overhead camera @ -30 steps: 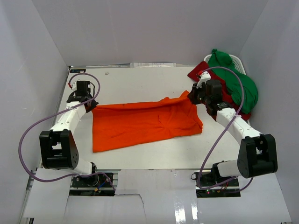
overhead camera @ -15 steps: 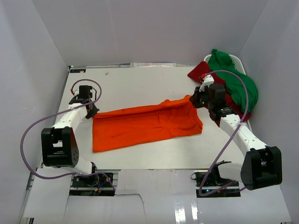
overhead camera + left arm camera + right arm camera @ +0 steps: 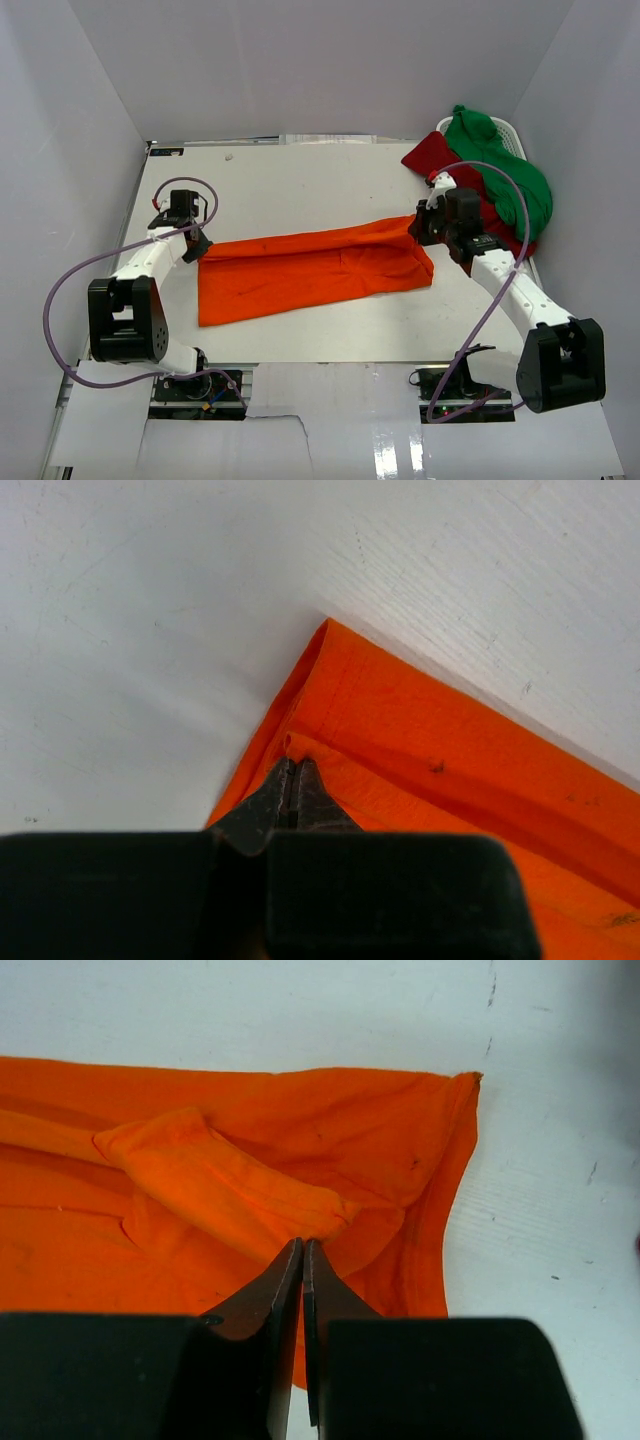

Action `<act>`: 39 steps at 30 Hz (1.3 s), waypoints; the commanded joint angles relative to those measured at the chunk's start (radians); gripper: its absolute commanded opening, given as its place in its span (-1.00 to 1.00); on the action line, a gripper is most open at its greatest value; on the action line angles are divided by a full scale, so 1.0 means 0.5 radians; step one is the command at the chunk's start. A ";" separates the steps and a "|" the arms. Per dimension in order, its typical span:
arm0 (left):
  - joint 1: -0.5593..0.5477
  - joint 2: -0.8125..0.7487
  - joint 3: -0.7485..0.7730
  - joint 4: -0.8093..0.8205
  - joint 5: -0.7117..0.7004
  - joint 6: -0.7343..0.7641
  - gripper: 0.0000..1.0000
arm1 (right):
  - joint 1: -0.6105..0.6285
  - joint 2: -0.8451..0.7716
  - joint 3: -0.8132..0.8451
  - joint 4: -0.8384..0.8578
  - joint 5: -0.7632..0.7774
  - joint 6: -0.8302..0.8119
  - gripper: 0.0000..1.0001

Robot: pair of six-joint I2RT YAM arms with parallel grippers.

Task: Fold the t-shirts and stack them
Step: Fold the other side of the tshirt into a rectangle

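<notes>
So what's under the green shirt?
The red shirt pokes out from under the green shirt on two sides, and a white basket shows its rim behind them. How far the red shirt runs underneath, or anything else there, is covered.

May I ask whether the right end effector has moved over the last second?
Yes: the right end effector, gripping the orange t-shirt, moved toward the near table edge.

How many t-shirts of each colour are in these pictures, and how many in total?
orange t-shirt: 1
dark red t-shirt: 1
green t-shirt: 1
Total: 3
</notes>
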 commanded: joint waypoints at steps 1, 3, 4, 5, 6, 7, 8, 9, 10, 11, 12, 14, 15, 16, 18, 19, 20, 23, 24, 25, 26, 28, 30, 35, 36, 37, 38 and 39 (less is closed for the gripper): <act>-0.001 -0.100 -0.028 -0.055 -0.052 0.001 -1.00 | -0.012 0.068 -0.023 -0.150 -0.064 0.008 -0.81; -0.001 -0.069 -0.046 -0.076 -0.015 0.023 -1.00 | -0.012 0.114 -0.017 -0.221 -0.089 0.014 -0.80; -0.001 -0.054 -0.046 -0.101 0.022 0.023 -1.00 | -0.012 0.169 -0.002 -0.309 -0.092 0.020 -0.79; -0.001 -0.042 -0.050 -0.140 0.043 0.023 -1.00 | -0.012 0.191 0.010 -0.350 -0.086 0.020 -0.79; -0.001 -0.036 -0.077 -0.147 0.074 0.023 -1.00 | -0.012 0.209 0.016 -0.386 -0.080 0.023 -0.78; -0.001 -0.036 -0.092 -0.147 0.147 0.026 -1.00 | -0.012 0.240 0.026 -0.414 -0.059 0.029 -0.51; -0.001 -0.042 -0.111 -0.141 0.193 0.041 -0.86 | -0.012 0.249 0.050 -0.466 -0.049 0.029 -0.36; -0.001 -0.042 -0.129 -0.141 0.224 0.050 -0.75 | -0.012 0.258 0.062 -0.491 -0.028 0.032 -0.19; -0.001 -0.036 -0.123 -0.165 0.231 0.044 -0.84 | -0.012 0.259 0.078 -0.506 -0.028 0.041 -0.12; -0.001 -0.020 -0.105 -0.278 0.136 -0.065 0.22 | -0.012 0.240 0.084 -0.500 -0.025 0.050 -0.08; -0.001 -0.008 -0.090 -0.309 0.117 -0.093 0.27 | -0.012 0.228 0.090 -0.494 -0.016 0.057 -0.06; -0.001 -0.063 -0.092 -0.316 0.193 -0.100 0.43 | -0.012 0.185 0.105 -0.488 0.027 0.075 0.00; -0.001 -0.112 -0.099 -0.310 0.206 -0.112 0.61 | -0.012 0.170 0.124 -0.470 0.039 0.075 0.01; -0.001 -0.161 -0.102 -0.310 0.212 -0.121 0.70 | -0.012 0.151 0.136 -0.454 0.055 0.078 0.03; -0.001 -0.296 -0.074 -0.325 0.170 -0.137 0.78 | -0.012 0.145 0.151 -0.369 -0.018 0.093 0.04; 0.002 -0.327 -0.050 -0.343 0.148 -0.143 0.79 | -0.012 0.160 0.155 -0.341 -0.055 0.096 0.04; -0.001 -0.385 0.005 -0.365 0.130 -0.143 0.80 | -0.012 0.179 0.170 -0.313 -0.095 0.100 0.04; -0.001 -0.456 0.082 -0.356 0.062 -0.112 0.89 | -0.009 0.307 0.277 -0.267 -0.285 0.109 0.04; -0.001 -0.480 0.116 -0.340 0.065 -0.076 0.92 | -0.006 0.344 0.305 -0.258 -0.346 0.106 0.04; -0.001 -0.474 0.134 -0.331 0.068 -0.063 0.95 | -0.003 0.420 0.350 -0.231 -0.459 0.106 0.04; -0.001 -0.453 0.156 -0.322 0.074 -0.051 0.96 | 0.004 0.458 0.366 -0.203 -0.503 0.112 0.04; -0.001 -0.352 0.202 -0.303 0.150 -0.017 0.96 | 0.025 0.559 0.385 -0.136 -0.589 0.154 -0.02; -0.001 -0.272 0.220 -0.270 0.221 0.007 0.96 | 0.050 0.636 0.418 -0.040 -0.653 0.176 -0.04; -0.001 -0.042 0.227 -0.196 0.326 0.041 0.95 | 0.093 0.887 0.581 0.073 -0.779 0.192 0.04; -0.001 -0.017 0.227 -0.190 0.329 0.047 0.95 | 0.099 0.951 0.596 0.098 -0.822 0.189 0.10; -0.001 0.035 0.236 -0.190 0.329 0.054 0.95 | 0.099 0.985 0.618 0.110 -0.835 0.189 0.10; -0.001 0.053 0.242 -0.190 0.338 0.051 0.95 | 0.099 1.022 0.666 0.119 -0.859 0.176 0.10; -0.001 0.075 0.245 -0.184 0.341 0.051 0.95 | 0.099 1.092 0.688 0.129 -0.899 0.173 0.09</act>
